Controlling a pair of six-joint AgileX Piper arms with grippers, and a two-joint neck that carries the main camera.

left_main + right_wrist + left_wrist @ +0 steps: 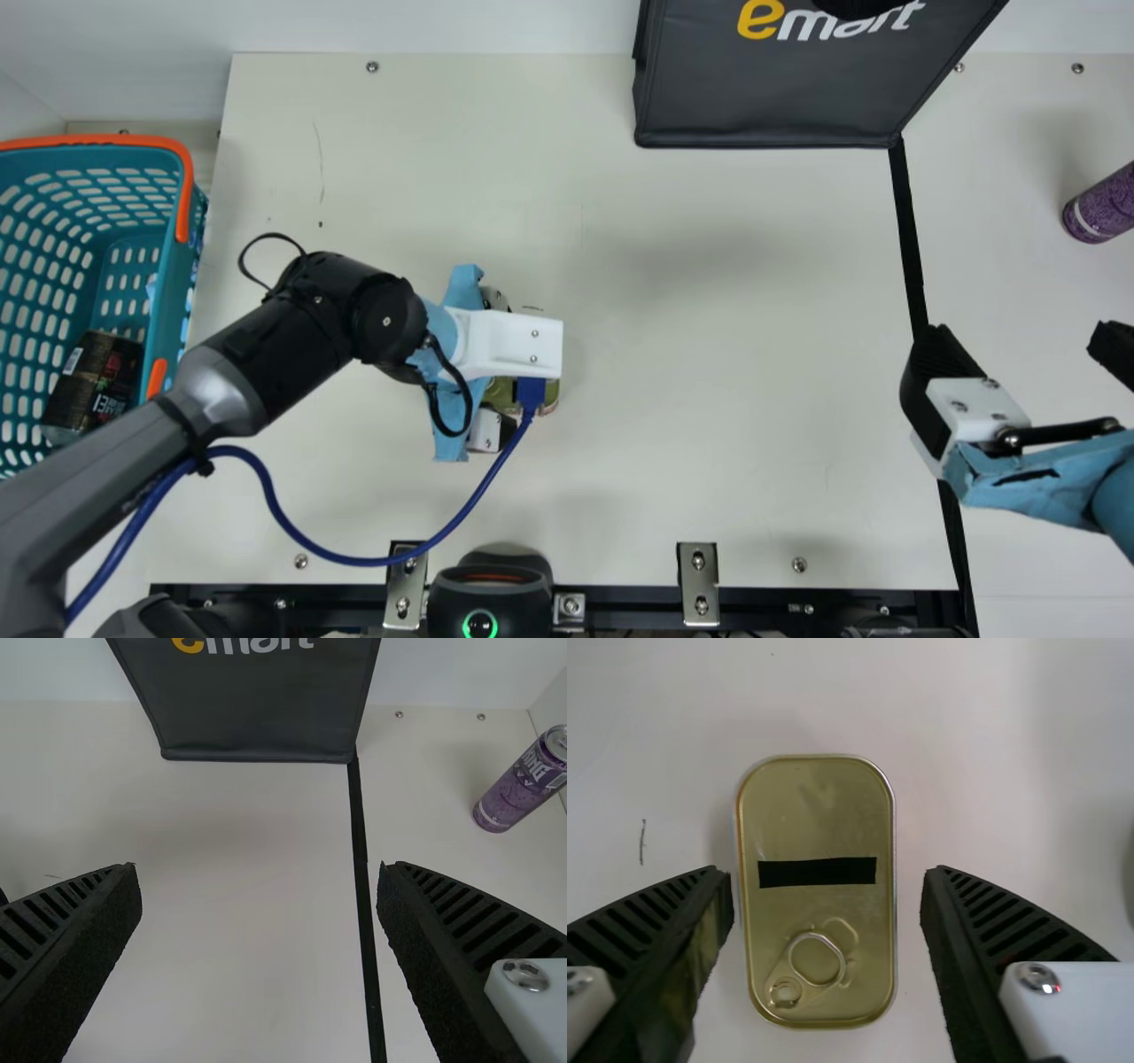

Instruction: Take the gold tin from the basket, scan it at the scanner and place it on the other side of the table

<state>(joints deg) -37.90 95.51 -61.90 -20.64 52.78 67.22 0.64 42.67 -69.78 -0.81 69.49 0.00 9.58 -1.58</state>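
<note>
Probably gold tin (819, 819) was light, stiff, slick; long sides suited gripping. Left tool (826, 873), right tool (257, 868) gaped wide, empty.

Main view: left gripper (509, 346) is hiding most of gold tin (502, 396). Edges are cropping basket (168, 275) (left), bag (766, 97) (top), purple can (1103, 208) and right gripper (1023, 337) (right), scanner (487, 592) (bottom).
</note>
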